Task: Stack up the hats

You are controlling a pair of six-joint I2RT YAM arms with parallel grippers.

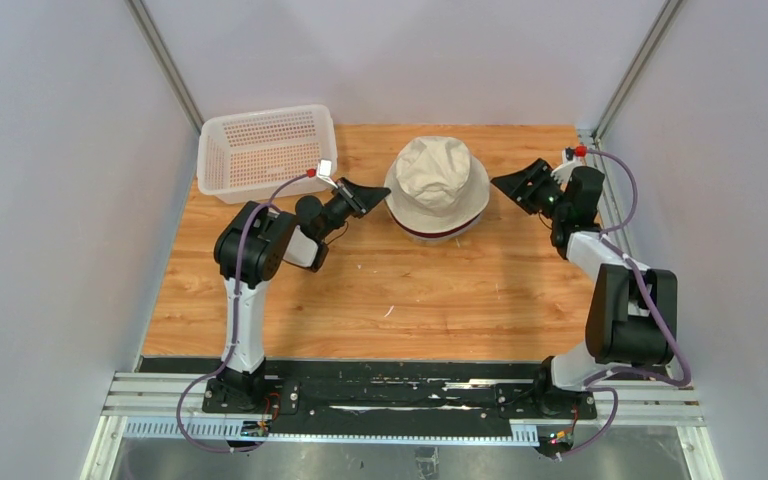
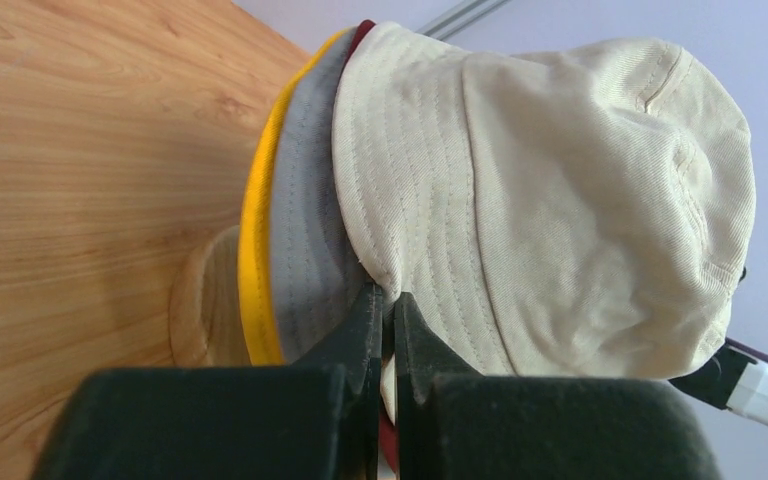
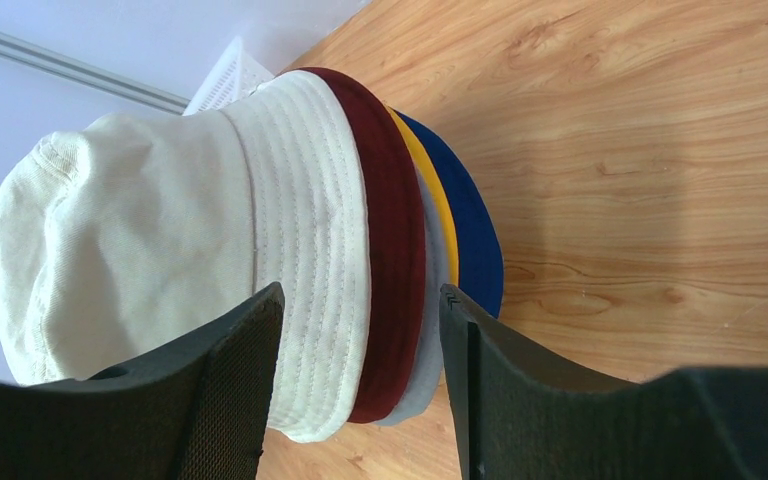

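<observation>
The hats sit in one pile at the back middle of the table, with the beige hat [image 1: 438, 175] [image 2: 560, 180] [image 3: 140, 220] on top. Below it show the brims of the dark red hat [image 3: 390, 220], grey hat [image 2: 305, 240], yellow hat [image 2: 252, 250] and navy hat [image 3: 475, 240]. My left gripper [image 1: 372, 197] [image 2: 388, 298] is at the pile's left side, shut on the beige hat's brim. My right gripper [image 1: 515, 185] [image 3: 360, 295] is open just right of the pile, its fingers level with the brims and not touching them.
A white perforated basket [image 1: 260, 150] stands at the back left, behind the left gripper. The pile rests on a round wooden stand [image 2: 200, 300], mostly hidden under the brims. Grey walls close in the table on the left, right and back.
</observation>
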